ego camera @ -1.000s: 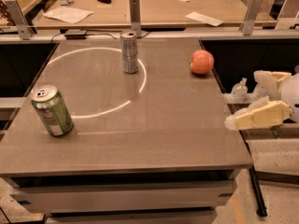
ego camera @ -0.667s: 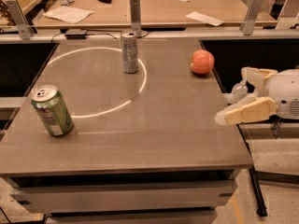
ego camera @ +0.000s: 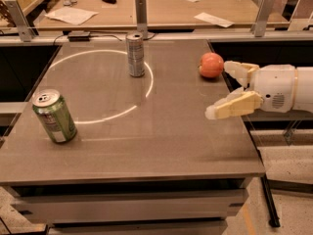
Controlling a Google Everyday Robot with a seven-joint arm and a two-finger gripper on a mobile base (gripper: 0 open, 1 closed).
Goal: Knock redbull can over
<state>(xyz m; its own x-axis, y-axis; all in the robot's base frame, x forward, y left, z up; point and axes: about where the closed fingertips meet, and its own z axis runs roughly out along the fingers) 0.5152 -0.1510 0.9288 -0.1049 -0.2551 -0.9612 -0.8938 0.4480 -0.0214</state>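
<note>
redbull can (ego camera: 135,55): silver-grey, faint bluish markings, silver top
green can (ego camera: 55,116): green, pale lettering, silver top
round fruit (ego camera: 211,65): orange-red
bench (ego camera: 166,136): grey-brown, crossed by a thin white ring (ego camera: 149,84)
tool (ego camera: 218,90): cream fingers, white body, over the bench's right edge

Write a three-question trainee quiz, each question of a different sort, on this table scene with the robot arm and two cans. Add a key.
1. True or false: the redbull can lies on its side.
2. Which is nearest the gripper? A) green can B) orange-red ball C) redbull can
3. Fill in: the gripper, at the right edge of the table, is ____ (open/shut).
Key: 1 false, it stands upright; 2 B; 3 open.
</note>
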